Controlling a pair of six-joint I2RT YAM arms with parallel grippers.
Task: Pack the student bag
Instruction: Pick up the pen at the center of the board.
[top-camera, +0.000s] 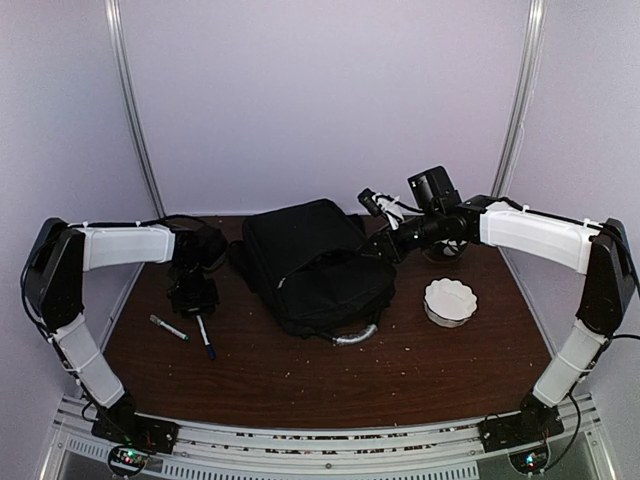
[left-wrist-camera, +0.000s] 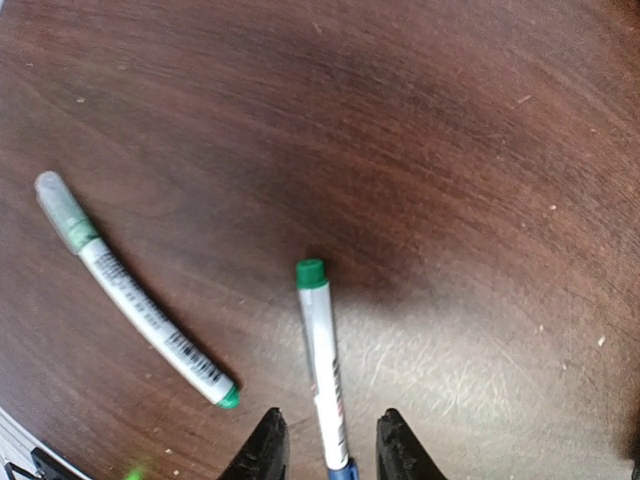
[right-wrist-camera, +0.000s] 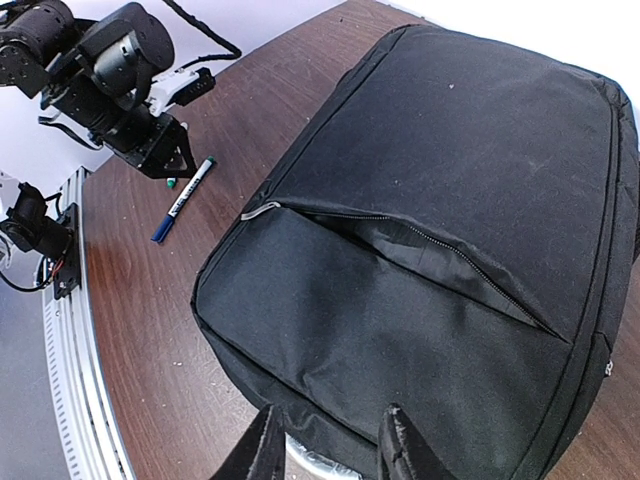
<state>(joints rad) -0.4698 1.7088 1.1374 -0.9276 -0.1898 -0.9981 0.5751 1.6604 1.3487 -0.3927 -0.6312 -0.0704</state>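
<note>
The student bag (top-camera: 312, 265), a large black backpack, lies flat mid-table with its silver handle (top-camera: 355, 336) toward me. In the right wrist view the bag (right-wrist-camera: 440, 170) fills the frame and its front pocket zipper (right-wrist-camera: 430, 248) gapes open. My right gripper (right-wrist-camera: 330, 440) is open and empty, held above the bag's handle end; it also shows in the top view (top-camera: 378, 210). My left gripper (left-wrist-camera: 330, 450) is open, low over the table, its fingers on either side of the blue end of a white marker (left-wrist-camera: 320, 360). A second marker (left-wrist-camera: 130, 300) lies to its left.
A white scalloped bowl (top-camera: 450, 300) sits right of the bag. Both markers (top-camera: 168, 327) (top-camera: 205, 337) lie on the brown table (top-camera: 300, 380) left of the bag. Crumbs speckle the tabletop. White walls close in the back and sides.
</note>
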